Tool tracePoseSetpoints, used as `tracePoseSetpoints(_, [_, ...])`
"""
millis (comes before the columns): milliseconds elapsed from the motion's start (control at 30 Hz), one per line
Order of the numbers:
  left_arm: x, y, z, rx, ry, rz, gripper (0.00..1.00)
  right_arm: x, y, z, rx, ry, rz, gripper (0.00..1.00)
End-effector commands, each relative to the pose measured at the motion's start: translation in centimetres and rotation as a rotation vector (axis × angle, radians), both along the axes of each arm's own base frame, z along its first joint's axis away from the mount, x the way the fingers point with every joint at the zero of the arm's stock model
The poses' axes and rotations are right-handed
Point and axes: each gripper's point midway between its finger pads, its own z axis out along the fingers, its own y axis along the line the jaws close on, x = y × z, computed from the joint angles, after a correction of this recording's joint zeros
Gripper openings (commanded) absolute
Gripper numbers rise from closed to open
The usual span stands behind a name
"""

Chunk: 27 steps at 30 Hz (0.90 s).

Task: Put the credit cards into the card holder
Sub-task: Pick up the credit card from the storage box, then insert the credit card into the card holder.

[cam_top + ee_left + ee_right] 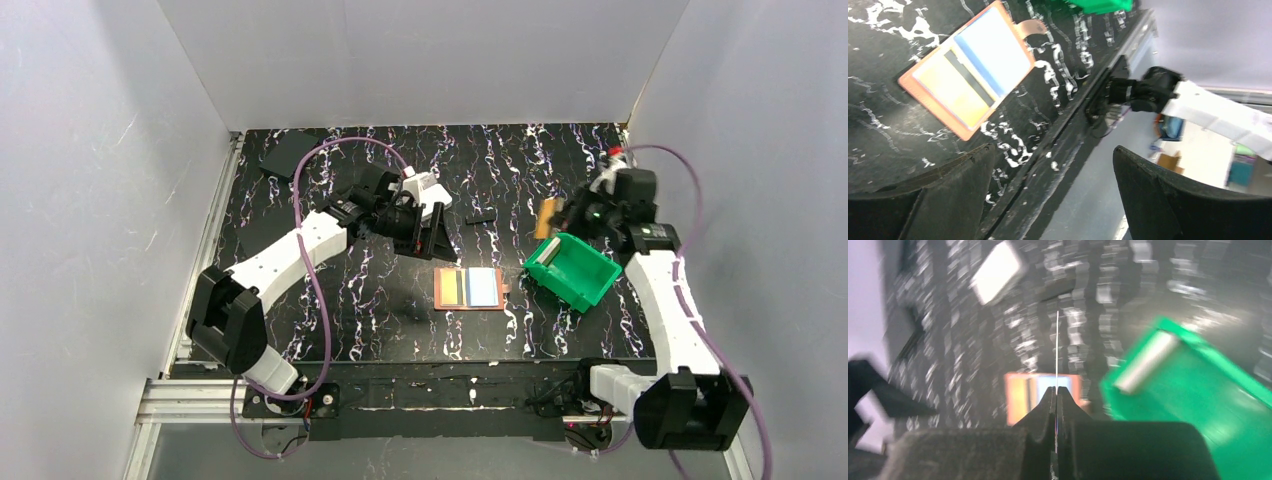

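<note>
Right tool [1056,392] is pinching credit card [546,217] edge-on: judged light, stiff, slick, so gripping one end suits; left tool [1053,155] is hanging open near card holder [469,289]

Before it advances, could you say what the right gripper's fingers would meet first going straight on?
Probably the table top near the small black bar, straight beyond the fingers and their pinched card; blur hides depth.

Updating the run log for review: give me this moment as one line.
left gripper: open, empty | right gripper: shut on credit card | card holder: lying open on table
</note>
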Motion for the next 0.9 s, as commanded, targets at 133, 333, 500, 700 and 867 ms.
tracePoseSetpoints(133, [0.9, 1.0, 5.4, -0.308, 0.157, 0.107, 0.84, -4.3, 20.7, 6.7, 0.460, -0.246, 0.849, 0.01])
tracePoseSetpoints(333, [1.4, 3.8, 7.7, -0.406, 0.129, 0.285, 0.81, -6.5, 22.8, 10.3, 0.677, -0.322, 1.000, 0.01])
tracePoseSetpoints(500, [1.2, 3.8, 10.0, -0.469, 0.094, 0.293, 0.62, -7.2, 23.0, 10.5, 0.715, -0.309, 1.034, 0.01])
tracePoseSetpoints(700, [1.0, 3.0, 11.9, -0.559, 0.098, 0.247, 0.44, -7.4, 22.9, 11.0, 0.796, -0.329, 0.996, 0.01])
tracePoseSetpoints(867, [0.8, 2.2, 12.1, -0.567, 0.085, 0.216, 0.34, -7.6, 22.9, 11.1, 0.818, -0.337, 0.985, 0.01])
